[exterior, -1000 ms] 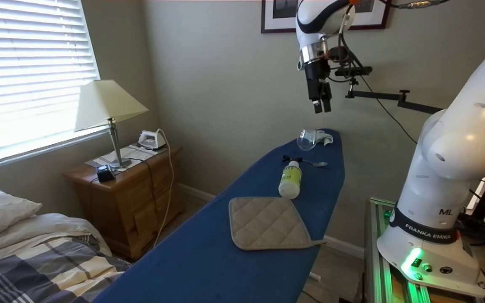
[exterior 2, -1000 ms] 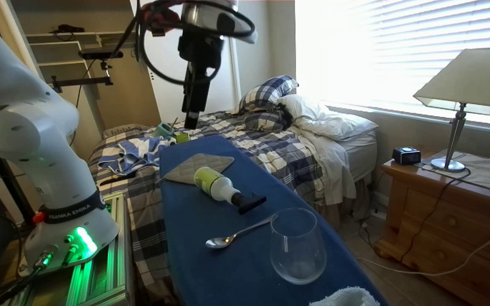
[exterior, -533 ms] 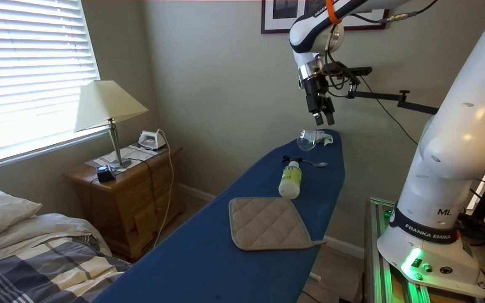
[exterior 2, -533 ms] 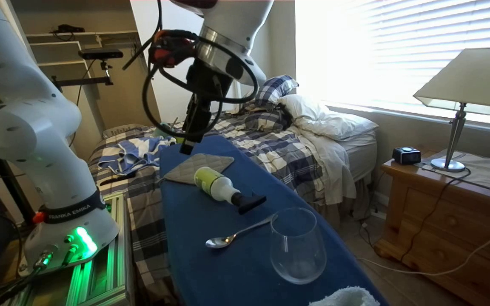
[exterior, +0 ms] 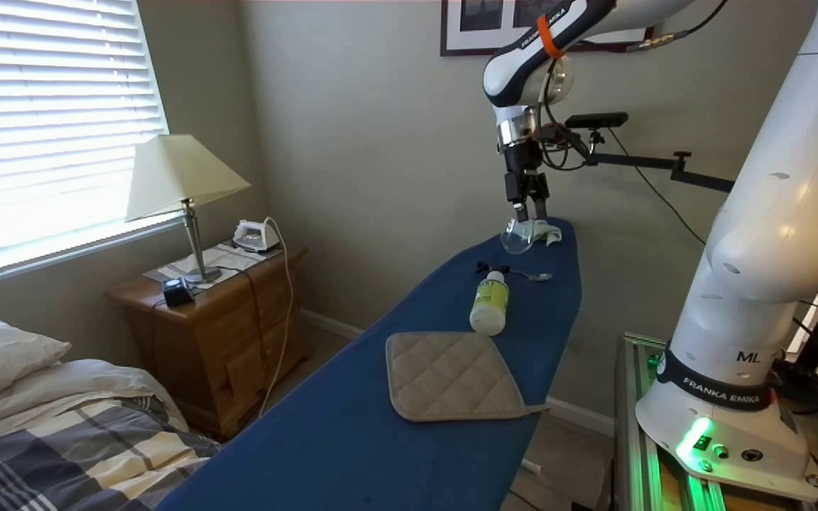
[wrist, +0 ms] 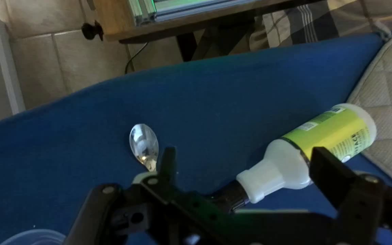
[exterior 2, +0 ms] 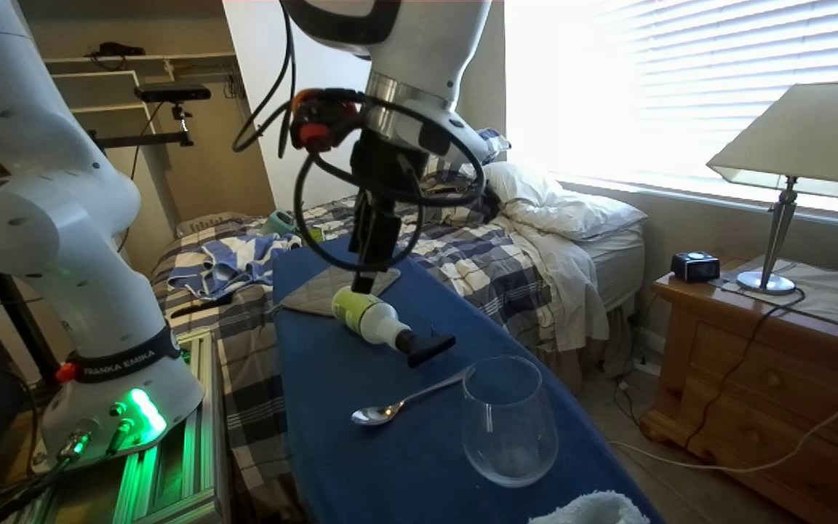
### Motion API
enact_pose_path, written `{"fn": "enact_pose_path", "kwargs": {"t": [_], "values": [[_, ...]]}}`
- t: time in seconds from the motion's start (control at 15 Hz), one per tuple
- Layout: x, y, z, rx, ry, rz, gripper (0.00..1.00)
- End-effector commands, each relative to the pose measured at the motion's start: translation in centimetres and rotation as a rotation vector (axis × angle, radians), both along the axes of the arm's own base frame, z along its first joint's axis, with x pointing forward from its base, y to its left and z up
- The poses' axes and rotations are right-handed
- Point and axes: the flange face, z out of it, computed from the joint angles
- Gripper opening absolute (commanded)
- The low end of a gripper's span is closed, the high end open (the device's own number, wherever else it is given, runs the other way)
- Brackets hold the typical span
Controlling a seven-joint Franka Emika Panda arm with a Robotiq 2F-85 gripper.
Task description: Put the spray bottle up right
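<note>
The spray bottle lies on its side on the blue ironing board in both exterior views (exterior: 490, 305) (exterior 2: 369, 314). It has a white body, a yellow-green label and a black trigger top. In the wrist view the bottle (wrist: 325, 132) runs from upper right to lower middle, its trigger partly hidden behind the gripper. My gripper (wrist: 243, 151) is open and empty, its fingers spread wide, and it hangs above the board. It also shows in both exterior views (exterior: 531, 215) (exterior 2: 364, 284). The bottle is not between the fingertips.
The tan quilted pad (exterior: 451, 376) lies by the bottle's base. A spoon (exterior 2: 382, 413) and a clear glass (exterior 2: 510, 429) stand beyond the trigger end, with a white cloth (exterior 2: 593, 509) near the board's tip. The bed and a nightstand (exterior: 196, 333) flank the board.
My arm has come down toward the board, lowering the open gripper closer to the bottle. In an exterior view it also shifts right. The bottle and other objects have not moved.
</note>
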Motion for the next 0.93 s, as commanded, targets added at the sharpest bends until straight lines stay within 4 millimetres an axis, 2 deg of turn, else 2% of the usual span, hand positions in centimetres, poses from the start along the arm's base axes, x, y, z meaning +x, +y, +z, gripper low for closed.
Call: {"fn": "enact_pose_path", "kwargs": {"t": [0.0,0.33,0.87], "values": [[0.7,-1.3,-3.1,0.031,-0.036,0.009,1.00],[0.7,-1.8,-6.1,0.082,-0.051,0.045,1.00],[1.1,-1.3,-8.8,0.131,-0.122,0.124,1.00]]}}
